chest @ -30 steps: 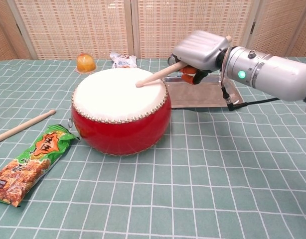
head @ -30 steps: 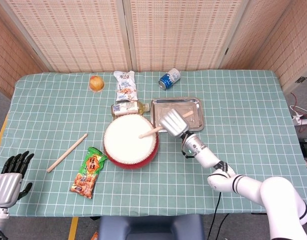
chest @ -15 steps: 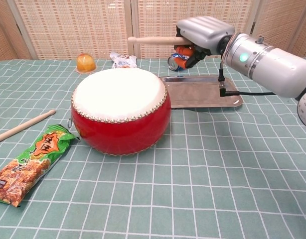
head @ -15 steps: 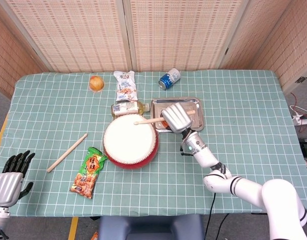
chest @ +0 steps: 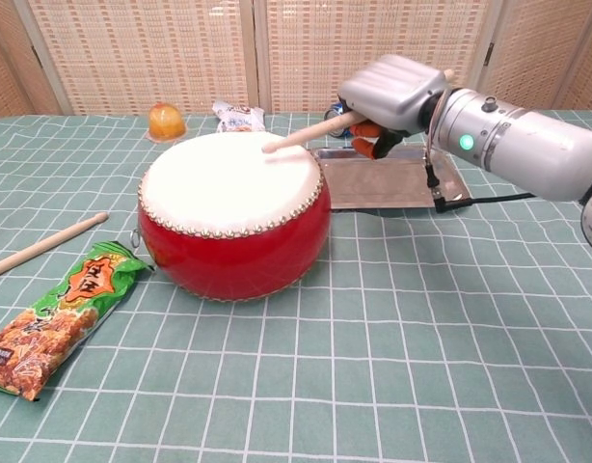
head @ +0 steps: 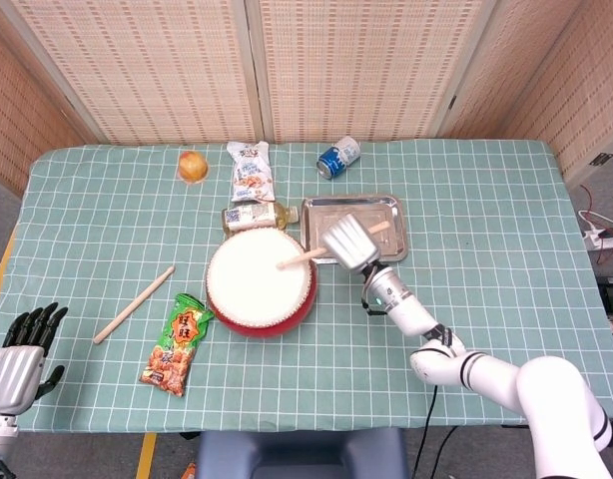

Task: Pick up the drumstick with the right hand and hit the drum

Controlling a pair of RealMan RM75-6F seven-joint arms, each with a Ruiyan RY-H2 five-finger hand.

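right hand (chest: 392,92): fingers wrapped round the drumstick (chest: 306,132), holding it; hand sits over the near-left edge of the metal tray (head: 386,247), just right of the drum (chest: 233,217)
drumstick: angled down to the left from the right hand, tip over the white drumhead at its right part; head view puts the tip on or just above the skin, cannot tell if touching; butt end pokes out behind the hand
drum: red body, white skin, studded rim, upright on the tabletop (head: 486,200), about centre; small ring on its left side in chest view
left hand (head: 22,349): at the near-left corner, over the tabletop, dark fingers spread apart, holding nothing; only in head view
second stick (head: 135,304): lying flat on the tabletop left of the drum, diagonal, well apart from both hands
snack bag (chest: 60,318): green and orange, flat, near-left of the drum, just beside the second stick's far end
metal tray: flat, right-rear of the drum, partly covered by the right hand
bottle (head: 255,216): lying on its side just behind the drum
white packet (head: 252,172): behind the bottle, lying flat
orange fruit (head: 193,166): far left-rear, apart from the rest
blue can (head: 338,158): lying on its side behind the tray
tabletop: green checked cloth
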